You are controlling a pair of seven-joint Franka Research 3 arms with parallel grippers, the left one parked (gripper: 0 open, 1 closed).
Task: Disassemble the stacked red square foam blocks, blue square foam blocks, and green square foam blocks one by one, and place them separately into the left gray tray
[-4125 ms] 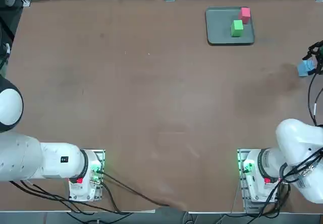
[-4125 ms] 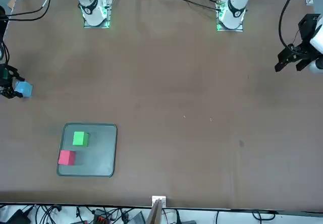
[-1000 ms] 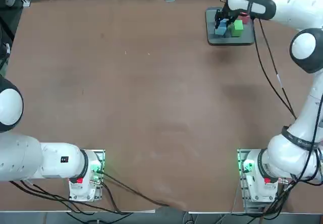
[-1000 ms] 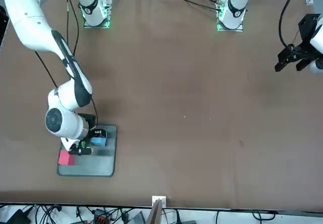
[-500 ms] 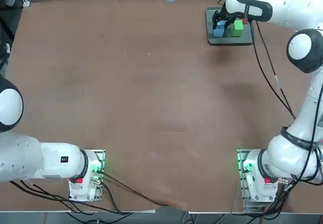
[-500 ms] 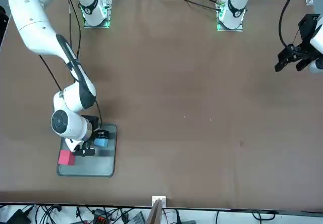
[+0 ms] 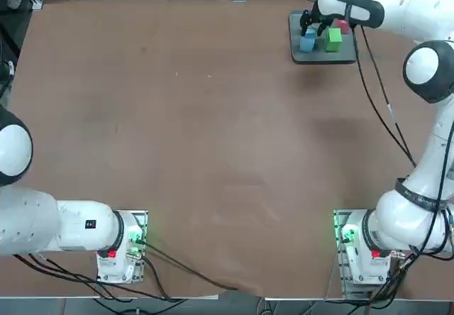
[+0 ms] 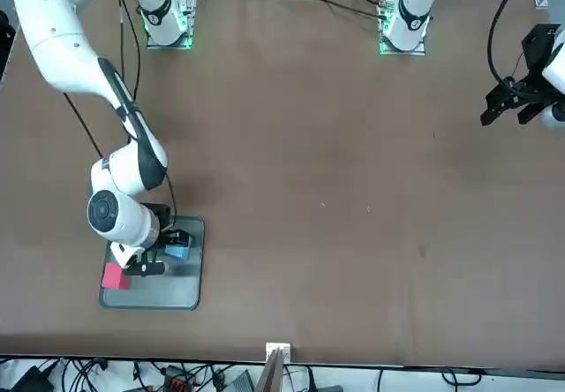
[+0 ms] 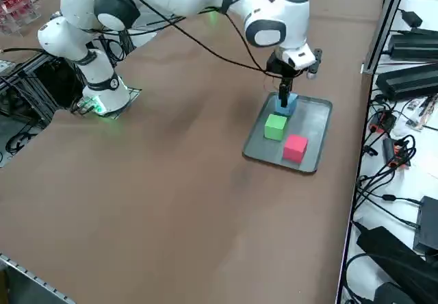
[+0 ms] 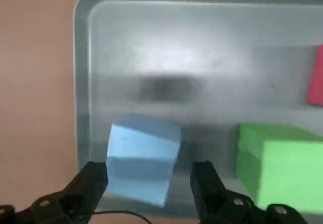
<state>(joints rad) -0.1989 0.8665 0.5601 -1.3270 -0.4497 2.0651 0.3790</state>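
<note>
Overhead, the right hand (image 7: 309, 31) hangs over the gray tray (image 7: 341, 54), which lies at the far side of the bench (image 7: 213, 130), to the right of its middle. The blue block (image 7: 308, 43) sits inside the tray on its left side, right under the hand. The green block (image 7: 333, 40) lies just beside it to the right, and the red block (image 7: 343, 25) peeks out behind the green one, partly hidden by the arm.

From the front, the hand (image 8: 164, 249) is low over the tray (image 8: 181, 293). The blue block (image 8: 179, 249) shows beside the arm's wrist, and the red block (image 8: 115, 275) rests near the tray's corner; the green block is covered by the arm here.

From the right side, the hand (image 9: 283, 97) points straight down at the blue block (image 9: 287, 103). The green block (image 9: 276, 127) and the red block (image 9: 295, 147) follow in a row along the tray (image 9: 314, 137), each apart from its neighbour.

At the wrist, the two fingers (image 10: 88, 184) stand spread, released, with the blue block (image 10: 144, 157) between them and slightly tilted; a gap shows only at the right side of it. The block rests on the tray floor close to the rim (image 10: 81, 72). The green block (image 10: 280, 158) lies just beyond one finger, and a sliver of the red block (image 10: 316, 76) shows at the picture's edge.
</note>
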